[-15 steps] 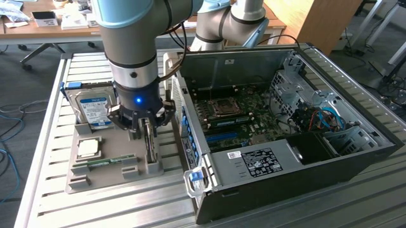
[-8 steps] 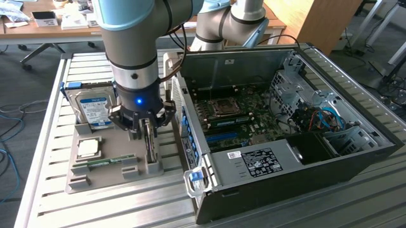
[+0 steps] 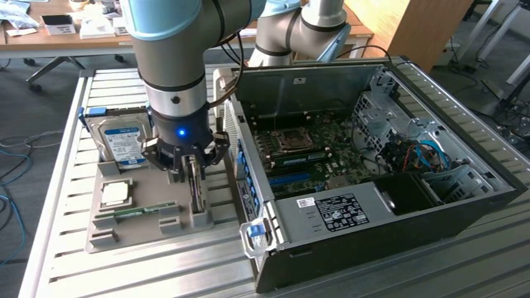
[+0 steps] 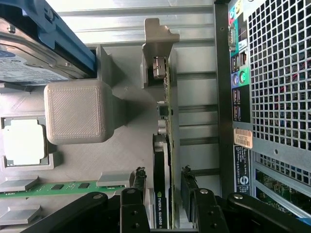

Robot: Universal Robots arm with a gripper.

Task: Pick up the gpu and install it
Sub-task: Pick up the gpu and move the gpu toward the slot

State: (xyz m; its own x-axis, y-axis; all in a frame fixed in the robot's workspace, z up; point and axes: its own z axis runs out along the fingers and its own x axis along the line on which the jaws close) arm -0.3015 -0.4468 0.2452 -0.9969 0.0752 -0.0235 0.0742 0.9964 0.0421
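Observation:
The gpu [image 3: 197,200] stands on its edge in a slot of the grey holder tray [image 3: 136,234], just beside the open computer case [image 3: 431,205]. In the wrist view the gpu [image 4: 167,116] is edge-on, with the green board, the black cooler and the silver bracket at its far end. My gripper [image 3: 192,177] is directly above it, lowered around its top edge. The gripper [image 4: 163,183] is open. One black finger [image 4: 139,180] stands on each side of the card, with a small gap on both sides.
The tray also holds a silver hard drive with a blue label [image 3: 123,143], a square processor [image 3: 116,194] and a narrow green memory stick [image 3: 145,211]. The case's motherboard [image 3: 306,155] lies exposed. The case's rear panel [image 4: 272,97] is close to the card.

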